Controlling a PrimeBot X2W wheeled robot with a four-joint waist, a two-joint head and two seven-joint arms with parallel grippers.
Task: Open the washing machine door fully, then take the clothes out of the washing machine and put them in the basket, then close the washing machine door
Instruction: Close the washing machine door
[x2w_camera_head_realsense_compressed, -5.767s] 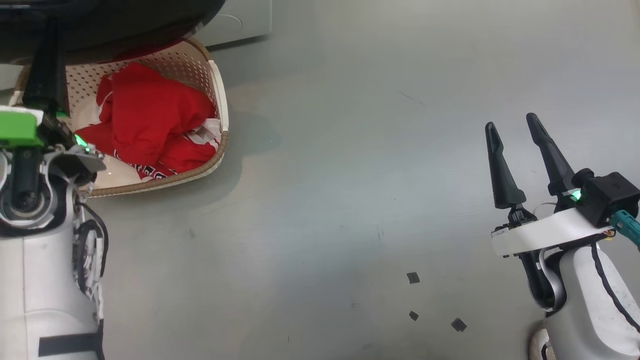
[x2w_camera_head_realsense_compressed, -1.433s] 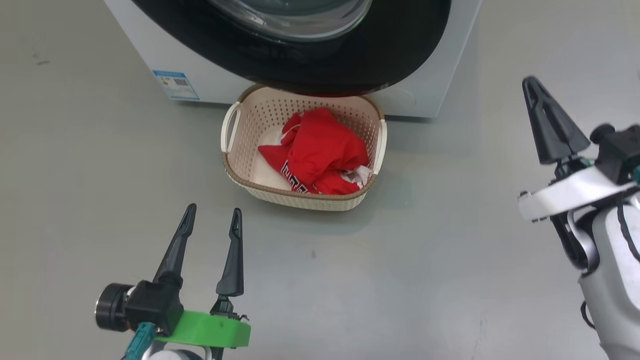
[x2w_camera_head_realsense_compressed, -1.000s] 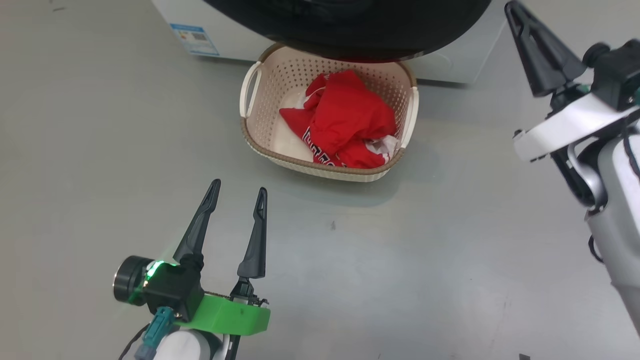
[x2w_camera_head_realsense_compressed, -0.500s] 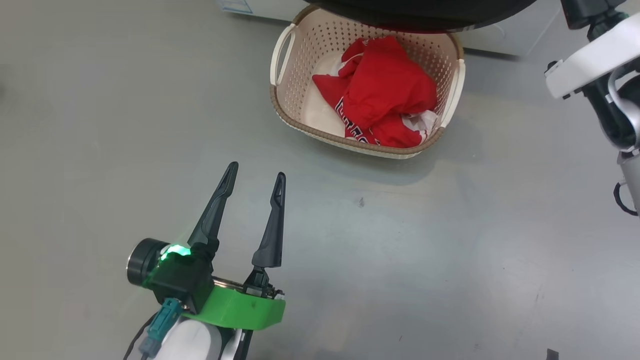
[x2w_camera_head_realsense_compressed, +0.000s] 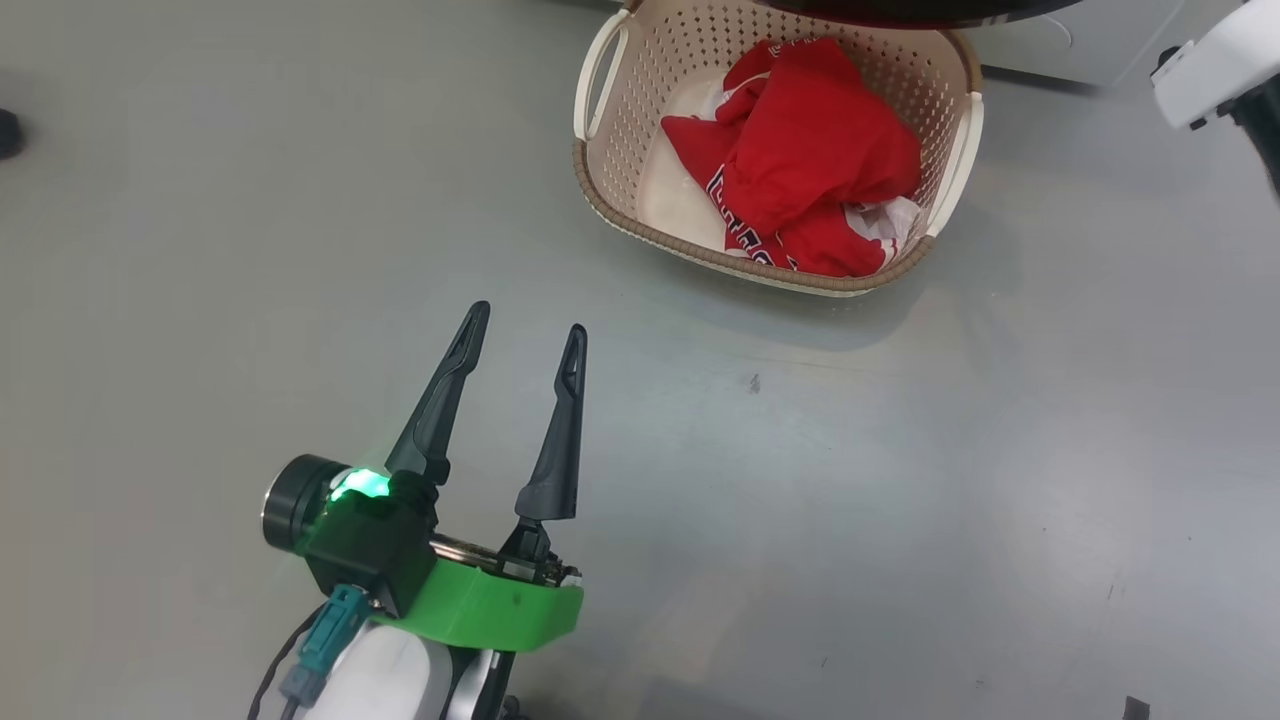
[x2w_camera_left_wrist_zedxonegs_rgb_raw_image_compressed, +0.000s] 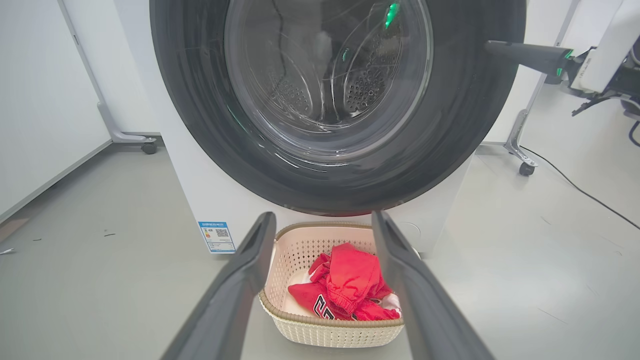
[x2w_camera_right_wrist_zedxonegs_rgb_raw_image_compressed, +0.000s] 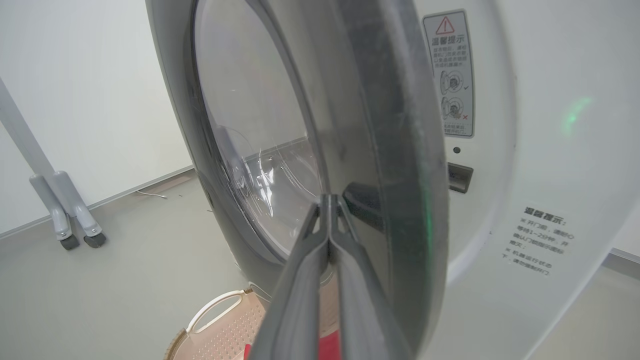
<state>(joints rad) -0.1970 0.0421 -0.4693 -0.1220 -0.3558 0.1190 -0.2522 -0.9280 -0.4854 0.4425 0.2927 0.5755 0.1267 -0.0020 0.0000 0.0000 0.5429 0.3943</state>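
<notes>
Grey floor (x2w_camera_head_realsense_compressed: 900, 500) in front of the washing machine (x2w_camera_left_wrist_zedxonegs_rgb_raw_image_compressed: 190, 195) is where everything sits. Status: unload looks done. The clothes (x2w_camera_head_realsense_compressed: 820, 150) are bunched inside the basket (x2w_camera_head_realsense_compressed: 640, 120), which stands right against the machine's front, partly under the washing machine door (x2w_camera_left_wrist_zedxonegs_rgb_raw_image_compressed: 200, 125). Through the door I see bare steel drum (x2w_camera_left_wrist_zedxonegs_rgb_raw_image_compressed: 365, 80) and no red (glare on the glass, so not a hard confirm).

Last step is in hand. The door is swung across the machine's opening, but the right wrist view shows a gap between its frame and the machine's white front, so I judge it not latched yet.

Tools: the right gripper (x2w_camera_right_wrist_zedxonegs_rgb_raw_image_compressed: 328, 200) has its fingers pressed together with nothing between them, tips at the door's outer edge; I can't tell if they touch it. The left gripper (x2w_camera_head_realsense_compressed: 528, 318) has its fingers spread apart, empty, well back from the machine and pointing at it.

Left to do: push the door home until it catches.
</notes>
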